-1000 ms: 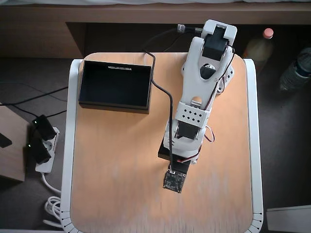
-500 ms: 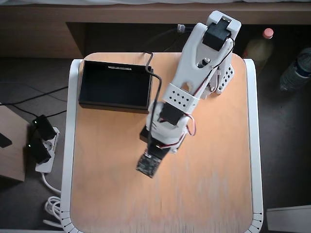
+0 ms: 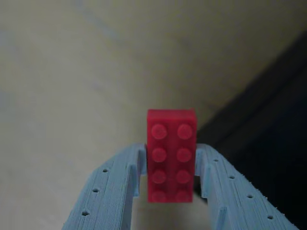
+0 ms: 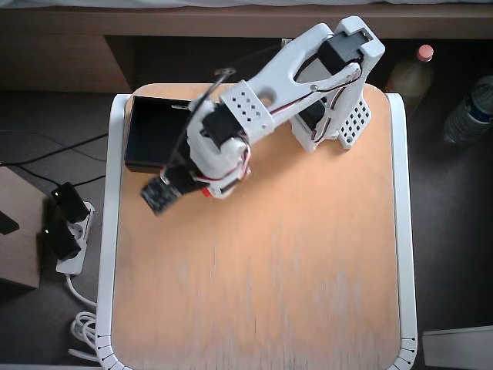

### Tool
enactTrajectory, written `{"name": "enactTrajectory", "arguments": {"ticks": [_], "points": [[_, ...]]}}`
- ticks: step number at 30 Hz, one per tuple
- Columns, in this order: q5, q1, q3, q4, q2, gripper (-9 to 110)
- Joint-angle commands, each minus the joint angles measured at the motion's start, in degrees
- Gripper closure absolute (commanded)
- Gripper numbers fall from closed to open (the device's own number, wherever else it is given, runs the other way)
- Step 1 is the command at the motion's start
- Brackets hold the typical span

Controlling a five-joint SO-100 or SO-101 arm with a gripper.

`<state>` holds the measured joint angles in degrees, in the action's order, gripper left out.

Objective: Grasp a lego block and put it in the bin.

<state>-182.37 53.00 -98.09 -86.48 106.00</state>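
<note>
Transport phase, wrist and overhead views. We see the small bright red rectangular plastic lego brick [image 3: 171, 155], with its two rows of studs facing the wrist camera, clamped by its long sides between the two pale blue printed jaws of the gripper [image 3: 171, 167]; the jaws are closed only as far as the brick's width allows, each pressing one side wall, and they touch nothing else. The brick is thus held in the air above the light wooden table [image 4: 308, 270], with a dark region, which we take to be the edge of the bin, filling the right side of the wrist view. In the overhead view the white arm [image 4: 262, 104] reaches toward the left, its wrist over the lower right corner of the shallow rectangular black tray [image 4: 146, 131]; only a speck of red shows beneath the wrist. We judge that the step in hand is carrying the brick over the tray. To do it well, we would keep the grip firm, bring the brick fully past the low wall and above the dark interior, and only then part the jaws.
</note>
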Motion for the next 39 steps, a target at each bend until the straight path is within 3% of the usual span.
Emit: {"name": "enactTrajectory", "arguments": {"ticks": [1,14,39], "points": [[-1.23,7.21,8.26,-0.88,4.83,101],[-6.33,23.55,8.0,1.93,4.31,101],[-1.14,25.58,0.79,23.29,-5.01,101]]}}
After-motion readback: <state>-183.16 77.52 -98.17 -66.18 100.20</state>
